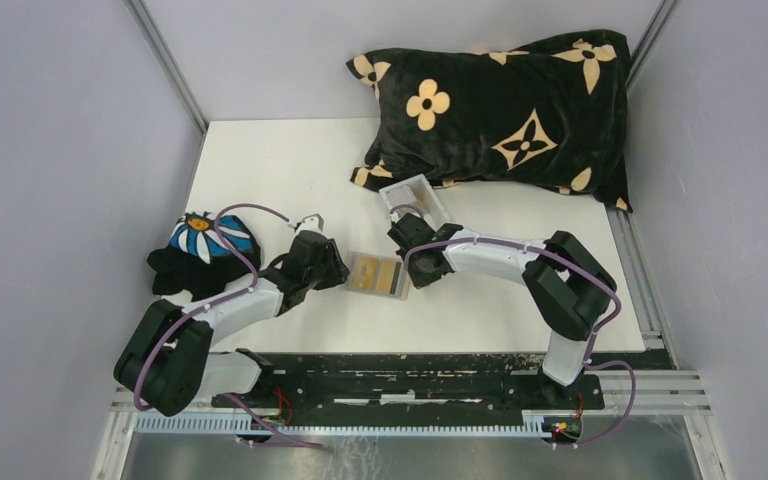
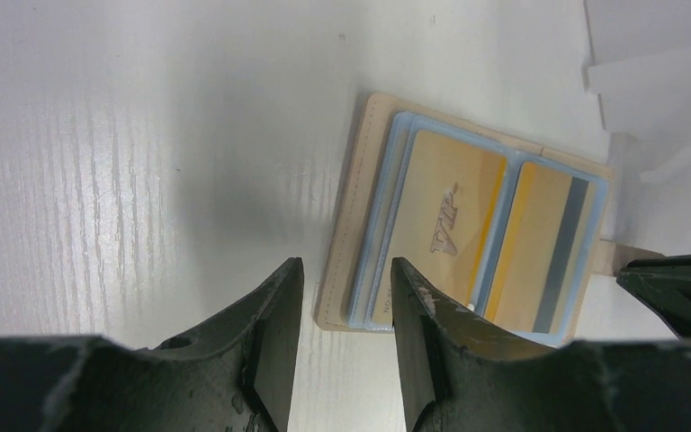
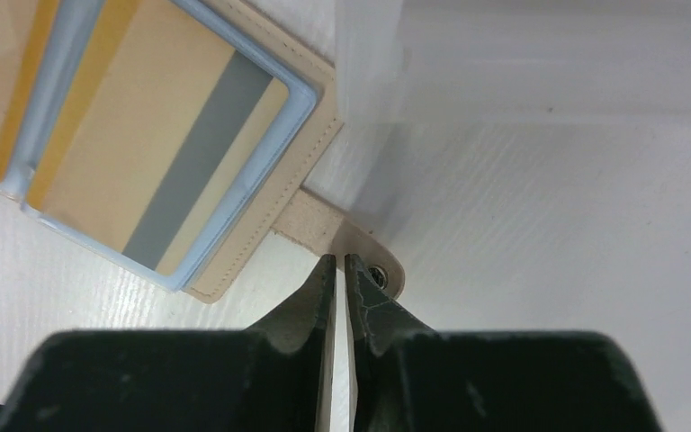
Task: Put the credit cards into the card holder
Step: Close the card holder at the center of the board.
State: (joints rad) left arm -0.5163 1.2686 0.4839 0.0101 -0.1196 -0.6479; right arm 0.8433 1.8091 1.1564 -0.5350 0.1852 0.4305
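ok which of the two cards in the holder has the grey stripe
The card on the snap tab side, nearest the right gripper; the other card reads VIP and shows no stripe.

Lab test booth: grey walls (image 1: pixel 60 150), aluminium rails (image 1: pixel 168 65).

Yellowish cards (image 2: pixel 450 211) inside open tan holder (image 2: pixel 345 225)

One camera is looking down over the whole counter (image 1: pixel 290 170); both wrist cameras are staring closely at the same card holder (image 1: pixel 378 274).
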